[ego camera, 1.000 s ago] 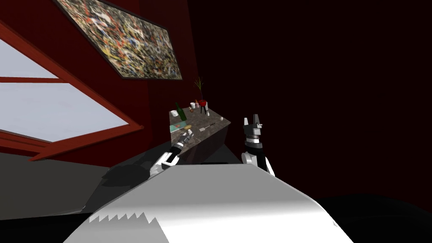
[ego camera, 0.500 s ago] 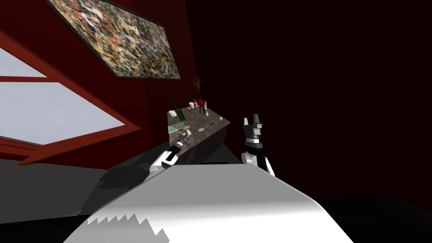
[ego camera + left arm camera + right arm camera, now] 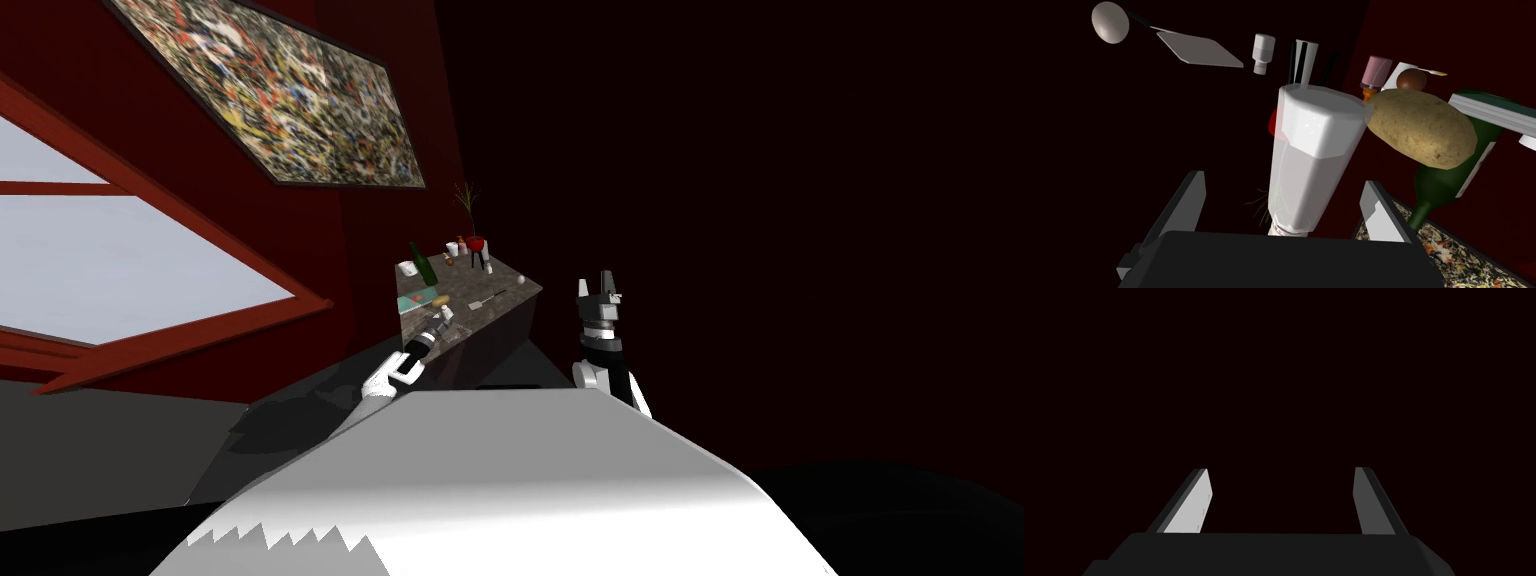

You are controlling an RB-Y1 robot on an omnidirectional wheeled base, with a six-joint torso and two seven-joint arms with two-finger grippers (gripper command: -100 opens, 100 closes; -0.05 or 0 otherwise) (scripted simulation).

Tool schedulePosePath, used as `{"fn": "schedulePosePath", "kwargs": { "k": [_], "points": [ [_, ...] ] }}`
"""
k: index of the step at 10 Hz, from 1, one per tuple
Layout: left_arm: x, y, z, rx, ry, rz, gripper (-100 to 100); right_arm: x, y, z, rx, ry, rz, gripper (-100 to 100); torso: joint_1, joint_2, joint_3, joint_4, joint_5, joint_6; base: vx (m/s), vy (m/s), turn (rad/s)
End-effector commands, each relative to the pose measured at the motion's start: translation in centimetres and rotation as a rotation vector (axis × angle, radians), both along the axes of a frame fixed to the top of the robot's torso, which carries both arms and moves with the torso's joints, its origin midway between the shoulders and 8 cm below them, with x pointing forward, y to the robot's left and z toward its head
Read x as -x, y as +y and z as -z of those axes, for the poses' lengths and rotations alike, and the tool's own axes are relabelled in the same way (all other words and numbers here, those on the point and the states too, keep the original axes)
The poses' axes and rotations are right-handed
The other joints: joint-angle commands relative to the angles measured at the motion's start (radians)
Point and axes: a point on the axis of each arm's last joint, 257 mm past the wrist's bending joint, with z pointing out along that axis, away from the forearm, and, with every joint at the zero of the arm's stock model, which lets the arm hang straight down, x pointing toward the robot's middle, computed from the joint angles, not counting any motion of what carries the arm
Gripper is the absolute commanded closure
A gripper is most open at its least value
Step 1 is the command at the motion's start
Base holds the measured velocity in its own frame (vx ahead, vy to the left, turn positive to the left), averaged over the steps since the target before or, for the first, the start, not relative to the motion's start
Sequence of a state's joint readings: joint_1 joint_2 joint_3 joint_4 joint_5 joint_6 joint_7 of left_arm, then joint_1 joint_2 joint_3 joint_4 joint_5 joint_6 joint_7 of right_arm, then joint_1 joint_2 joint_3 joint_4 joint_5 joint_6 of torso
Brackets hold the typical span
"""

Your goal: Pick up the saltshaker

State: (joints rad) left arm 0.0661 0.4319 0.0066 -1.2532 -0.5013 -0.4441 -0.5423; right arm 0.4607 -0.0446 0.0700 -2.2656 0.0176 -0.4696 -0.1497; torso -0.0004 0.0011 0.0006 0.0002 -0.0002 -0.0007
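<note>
The saltshaker (image 3: 1311, 155), a faceted translucent body with a white cap, stands between the fingers of my left gripper (image 3: 1284, 180), close to the dark body. The gripper is open, with a gap on both sides of the shaker. In the head view my left gripper (image 3: 440, 318) is over the near end of the speckled counter (image 3: 505, 300). My right gripper (image 3: 607, 284) is raised to the right of the counter, and its wrist view shows the gripper (image 3: 1281, 469) open and holding nothing.
A potato (image 3: 1419, 127) lies just beside the shaker, with a green bottle (image 3: 1459, 165) behind it. Further along the counter are an egg (image 3: 1110, 22), a flat spatula (image 3: 1199, 50), a small white bottle (image 3: 1263, 52) and a pink bottle (image 3: 1374, 72) with an orange cap. A red plant pot (image 3: 476, 243) stands at the far end.
My left arm has reached slightly further over the counter's near end. The head view has drifted a little. The right arm has not moved.
</note>
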Motion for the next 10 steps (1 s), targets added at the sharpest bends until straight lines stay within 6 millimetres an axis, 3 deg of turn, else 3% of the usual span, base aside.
{"fn": "schedulePosePath", "kwargs": {
  "k": [1,3,4,6,7,9,10],
  "points": [
    [-1.4,0.1,-0.8,0.003,-0.019,0.008,-100,0.0,0.0,0.0,0.000,0.000,0.000,0,0.000,0.000,0.000,0.000,0.000,0.000,-0.041,-0.012,-0.059],
    [-1.1,0.9,0.8,0.003,0.015,-0.009,-100,0.0,0.0,0.0,0.000,0.000,0.000,0,0.000,0.002,0.001,0.000,0.000,0.000,-0.040,-0.008,-0.020],
    [-2.4,0.9,-0.3,0.004,-0.014,0.002,-100,0.0,0.0,0.0,0.000,0.000,0.000,0,0.000,0.001,0.001,0.000,0.000,0.000,-0.053,-0.017,-0.057],
    [-2.4,1.5,0.8,0.003,0.012,-0.012,-100,0.0,0.0,0.0,0.000,0.000,0.000,0,-0.001,0.002,0.001,0.001,0.000,0.000,-0.037,-0.009,-0.018],
    [-3.9,1.5,-0.7,0.004,-0.021,-0.002,-100,0.0,0.0,0.0,0.000,0.000,0.000,0,0.000,0.001,0.001,0.000,0.000,0.000,-0.049,-0.021,-0.054],
    [-3.6,2.4,1.1,0.003,0.017,-0.023,-100,0.0,0.0,0.0,0.000,0.000,0.000,0,-0.001,0.002,0.001,0.000,0.000,0.000,-0.036,-0.012,-0.020],
    [-5.1,2.4,-0.5,0.003,-0.017,-0.014,-100,0.0,0.0,0.0,0.000,0.000,0.000,0,0.000,0.001,0.001,0.000,0.000,0.000,-0.045,-0.011,-0.052]
  ]
}}
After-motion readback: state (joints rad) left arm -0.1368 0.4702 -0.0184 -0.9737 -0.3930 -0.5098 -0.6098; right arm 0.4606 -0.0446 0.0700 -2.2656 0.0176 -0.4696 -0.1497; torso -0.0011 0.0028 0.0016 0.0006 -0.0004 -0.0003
